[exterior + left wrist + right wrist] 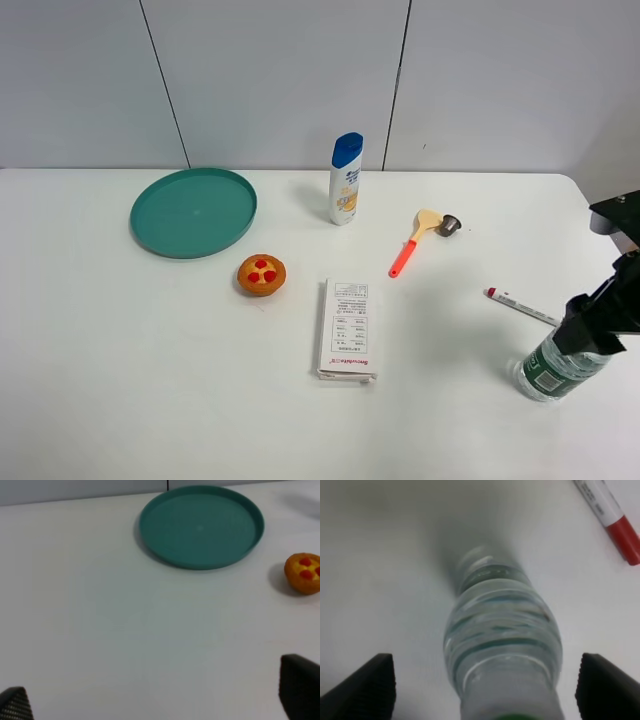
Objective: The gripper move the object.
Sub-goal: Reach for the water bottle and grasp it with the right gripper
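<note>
Right gripper (590,328) sits over the water bottle (548,372), which stands on the bench (150,390) just nearer me than the marker (522,307). Fingers (367,685) are spread either side of it, not touching. I judge this the grasp step. Next I close squarely, then lift. Left gripper (157,697) hangs over bare bench, its fingers spread too.

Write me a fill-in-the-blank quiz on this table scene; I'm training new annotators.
The right gripper is ____, not shut, its jaws either side of the water bottle.
The shampoo bottle has a ____ cap.
The marker beside the water bottle has a ____ cap.
The left gripper holds ____.
Missing words: open; blue; red; nothing.
</note>
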`<state>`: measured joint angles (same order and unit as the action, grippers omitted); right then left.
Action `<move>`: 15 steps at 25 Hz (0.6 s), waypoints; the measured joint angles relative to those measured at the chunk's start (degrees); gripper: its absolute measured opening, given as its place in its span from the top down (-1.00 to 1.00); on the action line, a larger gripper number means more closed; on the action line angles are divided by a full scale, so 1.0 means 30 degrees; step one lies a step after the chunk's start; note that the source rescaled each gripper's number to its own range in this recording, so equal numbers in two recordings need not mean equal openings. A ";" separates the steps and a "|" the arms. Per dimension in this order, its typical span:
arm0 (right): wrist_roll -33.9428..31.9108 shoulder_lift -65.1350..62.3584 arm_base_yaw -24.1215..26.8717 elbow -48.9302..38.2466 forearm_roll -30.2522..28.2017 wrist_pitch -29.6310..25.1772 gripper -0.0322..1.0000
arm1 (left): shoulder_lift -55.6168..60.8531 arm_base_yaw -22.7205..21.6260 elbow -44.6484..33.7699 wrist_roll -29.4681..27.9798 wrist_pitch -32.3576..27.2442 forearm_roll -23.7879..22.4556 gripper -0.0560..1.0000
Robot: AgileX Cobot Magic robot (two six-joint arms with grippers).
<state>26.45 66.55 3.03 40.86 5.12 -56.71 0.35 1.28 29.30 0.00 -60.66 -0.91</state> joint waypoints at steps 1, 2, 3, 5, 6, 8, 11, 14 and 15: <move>0.0000 0.0017 0.0000 0.0581 0.0000 -0.0349 -0.17 | 0.0000 0.0000 0.0000 0.0000 0.0000 0.0000 -1.00; 0.0000 0.0017 0.0000 0.0581 0.0000 -0.0349 -0.17 | 0.0000 0.0000 0.0000 0.0000 0.0000 0.0000 -1.00; 0.0000 0.0017 0.0000 0.0966 0.0000 -0.0683 -0.17 | 0.0000 0.0000 0.0000 0.0000 0.0000 0.0000 -1.00; 0.0000 0.0017 0.0000 0.1643 0.0000 -0.1237 -0.16 | 0.0000 0.0000 0.0000 0.0000 0.0000 0.0000 -1.00; 0.0000 0.0017 0.0000 0.1876 0.0000 -0.1528 -0.16 | 0.0000 0.0000 0.0000 0.0000 0.0000 0.0000 -1.00; 0.0000 0.0017 0.0000 0.1948 0.0000 -0.1981 -0.16 | 0.0000 0.0000 0.0000 0.0000 0.0000 0.0000 -1.00; 0.0000 0.0017 0.0000 0.1948 -0.0018 -0.2822 -0.15 | 0.0000 0.0000 0.0000 0.0000 0.0000 0.0000 -1.00; 0.0000 0.0017 0.0000 0.1948 -0.0376 -0.2796 -0.15 | 0.0000 0.0000 0.0000 0.0000 0.0000 0.0000 -1.00; 0.0000 0.0017 0.0000 0.1948 -0.0531 -0.2755 -0.15 | 0.0000 0.0000 0.0000 0.0000 0.0000 0.0000 -1.00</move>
<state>26.45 66.60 3.03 46.71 3.53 -64.97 0.35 1.28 29.30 0.00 -60.66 -0.91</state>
